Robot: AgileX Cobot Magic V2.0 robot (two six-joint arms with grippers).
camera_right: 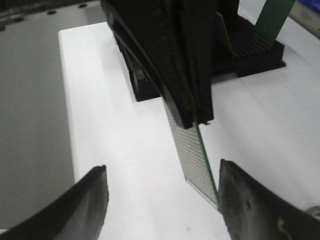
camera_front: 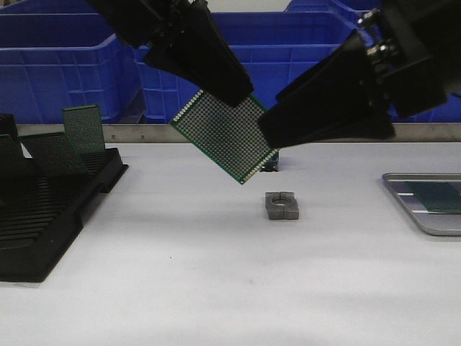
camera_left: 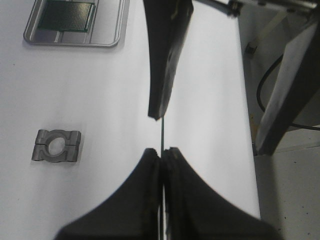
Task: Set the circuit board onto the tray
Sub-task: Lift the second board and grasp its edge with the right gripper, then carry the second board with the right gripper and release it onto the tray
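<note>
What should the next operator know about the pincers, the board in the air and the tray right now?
Left pincer: shut on the circuit board, held tilted in the air over mid-table.
Right pincer: open, fingers either side of the board's free end, not gripping.
Tray: on the table at the robot's right, already holding one green board.
Done: board lifted. Left: handover to the right pincer, probably, then placing on the tray.

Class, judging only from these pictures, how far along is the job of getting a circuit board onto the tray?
Done: one board already lies in the tray. In hand: the left tool is shut on a circuit board held tilted above the table, with the right tool open around its edge. Left: handing over and setting it on the tray.
</note>
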